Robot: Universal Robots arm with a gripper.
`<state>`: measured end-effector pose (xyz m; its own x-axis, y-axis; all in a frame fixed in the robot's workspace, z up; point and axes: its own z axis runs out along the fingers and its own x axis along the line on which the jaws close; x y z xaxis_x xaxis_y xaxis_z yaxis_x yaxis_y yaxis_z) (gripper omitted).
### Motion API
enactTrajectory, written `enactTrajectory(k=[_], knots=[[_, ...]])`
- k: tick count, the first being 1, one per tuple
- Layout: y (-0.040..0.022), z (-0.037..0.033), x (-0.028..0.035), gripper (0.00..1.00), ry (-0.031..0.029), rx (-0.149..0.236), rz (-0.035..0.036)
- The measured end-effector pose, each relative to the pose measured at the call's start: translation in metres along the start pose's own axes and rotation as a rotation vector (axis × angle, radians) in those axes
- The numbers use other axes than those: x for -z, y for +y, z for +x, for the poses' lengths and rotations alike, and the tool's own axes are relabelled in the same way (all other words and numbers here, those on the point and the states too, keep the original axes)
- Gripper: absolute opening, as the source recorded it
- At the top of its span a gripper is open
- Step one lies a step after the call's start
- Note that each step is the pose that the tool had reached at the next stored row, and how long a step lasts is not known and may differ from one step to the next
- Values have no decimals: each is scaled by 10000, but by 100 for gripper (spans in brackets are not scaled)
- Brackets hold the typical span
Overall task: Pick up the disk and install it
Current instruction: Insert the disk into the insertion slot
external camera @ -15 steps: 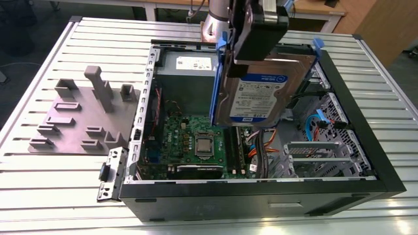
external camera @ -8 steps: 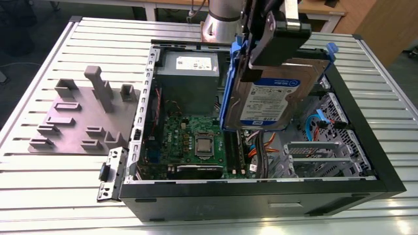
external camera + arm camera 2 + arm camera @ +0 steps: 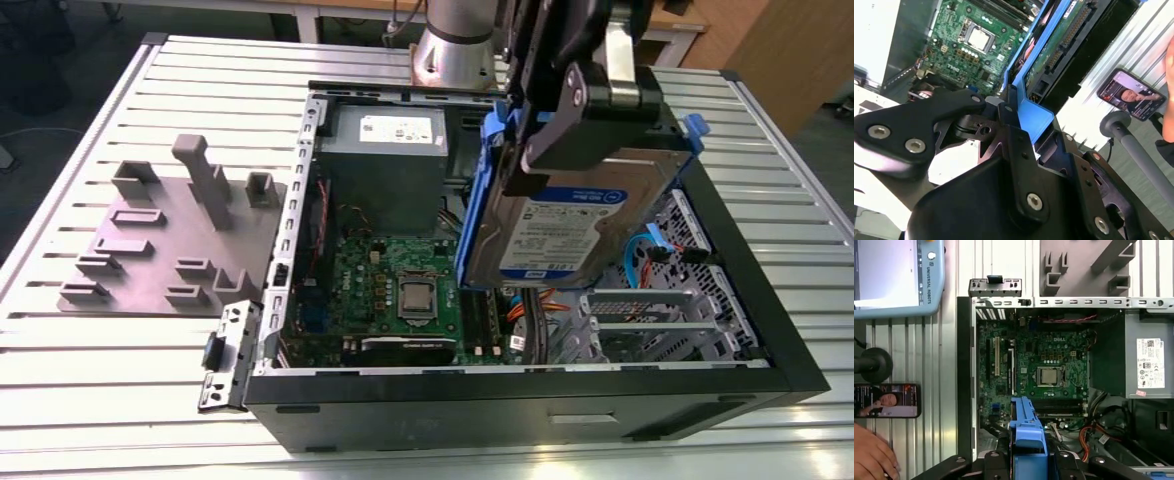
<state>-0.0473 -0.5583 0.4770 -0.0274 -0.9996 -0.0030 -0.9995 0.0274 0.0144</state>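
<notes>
The disk (image 3: 567, 225), a silver hard drive with a blue-and-white label and a blue plastic frame, hangs on edge and tilted above the open computer case (image 3: 534, 400). It is over the case's middle, toward the exterior view's right. My gripper (image 3: 583, 140) is shut on its upper end. In the second wrist view my black fingers (image 3: 1009, 107) clamp the blue frame (image 3: 1035, 114), and the disk is seen edge-on above the case. The first wrist view has the frame's edge (image 3: 1026, 432) between my fingers, above the motherboard (image 3: 1044, 370).
Inside the case are the green motherboard (image 3: 400, 290), a grey metal box with a white sticker (image 3: 387, 150) and a metal drive cage (image 3: 654, 320). A grey fixture plate (image 3: 160, 240) lies on the slatted table. A phone (image 3: 886, 400), a hand (image 3: 871, 455) and a pendant (image 3: 894, 275) lie beside the case.
</notes>
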Motion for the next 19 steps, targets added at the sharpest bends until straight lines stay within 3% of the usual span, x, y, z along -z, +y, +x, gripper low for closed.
enactTrajectory(k=[10, 19], knots=[[-204, 37, -54, 36, 42, 0, 1], [-210, 37, -60, 36, 42, -1, 2]])
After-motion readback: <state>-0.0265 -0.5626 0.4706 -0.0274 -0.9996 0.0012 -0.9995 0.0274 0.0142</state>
